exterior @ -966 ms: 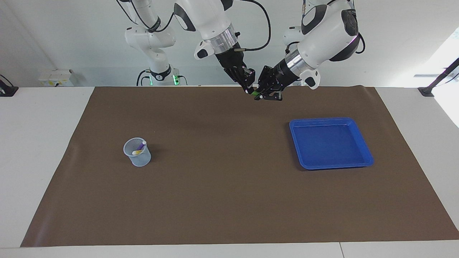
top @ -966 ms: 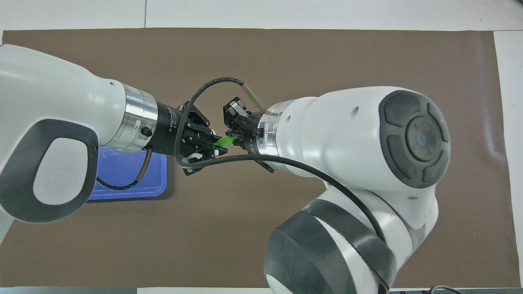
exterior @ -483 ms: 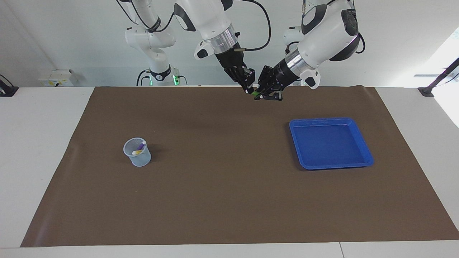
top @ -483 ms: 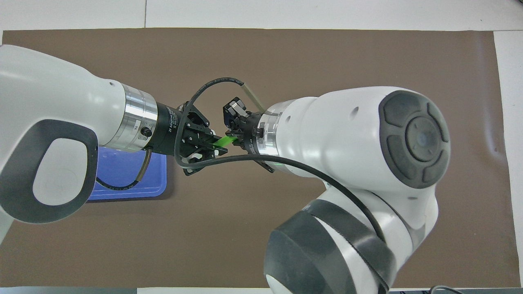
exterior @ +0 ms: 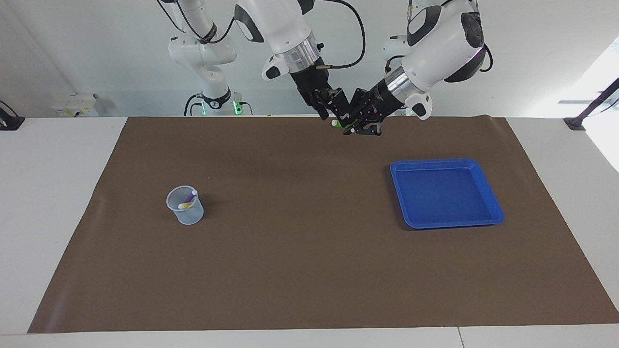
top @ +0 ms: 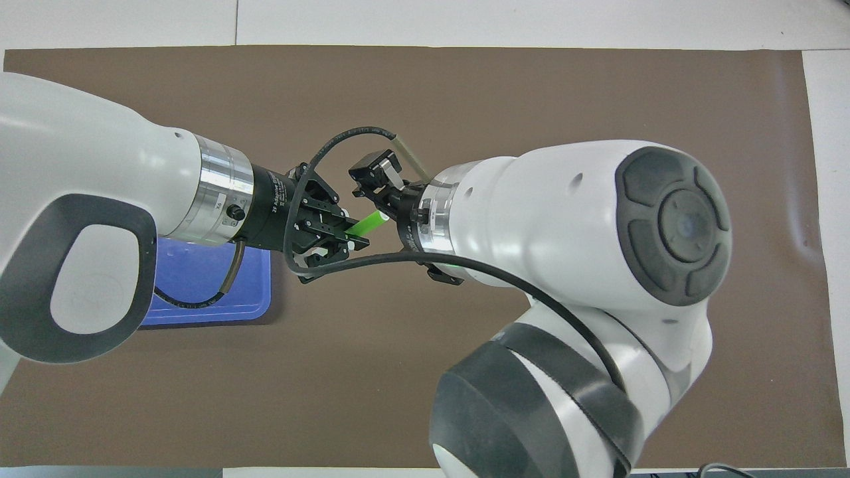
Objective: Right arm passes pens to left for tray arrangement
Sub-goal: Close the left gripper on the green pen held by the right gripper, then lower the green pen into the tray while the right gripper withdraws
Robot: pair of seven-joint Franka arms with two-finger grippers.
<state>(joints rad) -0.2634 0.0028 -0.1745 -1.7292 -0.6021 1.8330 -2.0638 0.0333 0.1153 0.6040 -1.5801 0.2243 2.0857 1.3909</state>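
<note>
You see both arms meeting up in the air, over the middle of the brown mat (exterior: pixel 309 270). The left tool (top: pixel 345 238) is clamped tight on the green pen (top: pixel 364 226). The pen sticks out of it toward the right tool (top: pixel 392 229), and its pale tip (exterior: pixel 333 123) shows in the facing view. The right tool has its fingers (top: pixel 372 167) spread wide apart, one on each side of the pen's free end, and it is not squeezing the pen.

The blue tray (exterior: pixel 493 205) sits flat on the mat toward the left arm's end of the surface. Nothing lies in it.

The little mesh cup (exterior: pixel 185 212) stands upright on the mat toward the right arm's end, well apart from the tray. You can spot the purple pen (exterior: pixel 190 196) and the yellow pen (exterior: pixel 184 205) leaning inside it, pale tips up.
</note>
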